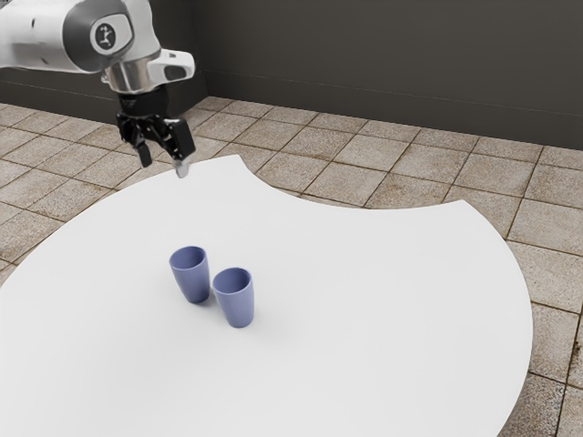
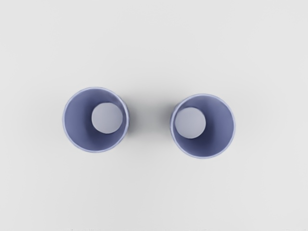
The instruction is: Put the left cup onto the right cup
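Jaws spread, nothing between them. They hang from the arm (image 1: 82, 36) above the counter's (image 1: 383, 309) far edge, at the exterior view's left end of the curved cut-out in that edge. Fingers point down and are clear of the surface.

Left cup (image 1: 189, 273), on the exterior view's left: blue, upright, mouth up, standing on the counter well in from every edge. Right cup (image 1: 233, 296): same colour and shape, also upright and mouth up, just beside the left one and slightly nearer the counter's near edge. In the exterior view the two look almost touching. The wrist view, looking straight down into both mouths, shows bare white counter between them, so they stand apart. Can't tell which cup is which in the wrist view. Both are empty, with pale flat bottoms visible inside.

Jaws are well apart from both cups. Not stacked: each cup sits on the counter itself.

Around the counter: tiled floor (image 1: 410, 164), dark wall (image 1: 410, 55) behind.
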Available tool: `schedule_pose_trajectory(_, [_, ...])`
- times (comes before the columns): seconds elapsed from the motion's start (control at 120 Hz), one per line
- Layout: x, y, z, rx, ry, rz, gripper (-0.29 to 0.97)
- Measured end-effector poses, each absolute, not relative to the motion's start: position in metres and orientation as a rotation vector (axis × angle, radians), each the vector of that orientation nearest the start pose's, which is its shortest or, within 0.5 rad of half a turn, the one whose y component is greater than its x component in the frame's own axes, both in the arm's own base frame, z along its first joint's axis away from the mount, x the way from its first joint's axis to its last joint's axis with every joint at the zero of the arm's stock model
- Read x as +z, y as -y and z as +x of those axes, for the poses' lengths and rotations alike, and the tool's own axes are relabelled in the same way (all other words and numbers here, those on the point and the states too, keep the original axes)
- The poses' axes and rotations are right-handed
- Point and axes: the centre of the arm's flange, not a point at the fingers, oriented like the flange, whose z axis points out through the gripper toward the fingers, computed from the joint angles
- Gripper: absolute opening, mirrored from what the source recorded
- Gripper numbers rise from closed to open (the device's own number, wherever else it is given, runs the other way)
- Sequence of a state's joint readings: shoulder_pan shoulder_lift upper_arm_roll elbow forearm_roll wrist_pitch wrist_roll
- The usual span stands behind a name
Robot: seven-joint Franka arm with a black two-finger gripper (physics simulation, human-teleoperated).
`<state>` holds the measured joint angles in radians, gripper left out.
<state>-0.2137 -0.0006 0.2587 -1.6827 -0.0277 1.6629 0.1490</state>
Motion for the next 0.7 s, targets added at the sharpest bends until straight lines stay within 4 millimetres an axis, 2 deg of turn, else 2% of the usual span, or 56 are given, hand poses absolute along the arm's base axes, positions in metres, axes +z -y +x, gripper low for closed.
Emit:
schedule_pose_trajectory(0.175, [0.555,-0.032,0.553,0.041,-0.142,-3.167,0.68])
schedule_pose_trajectory(0.383, [0.523,-0.054,0.552,0.049,-0.118,-3.162,0.68])
schedule_pose_trajectory(0.608, [0.494,-0.084,0.563,0.062,-0.098,-3.145,0.68])
schedule_pose_trajectory(0.7, [0.481,-0.086,0.567,0.083,-0.108,-3.139,0.68])
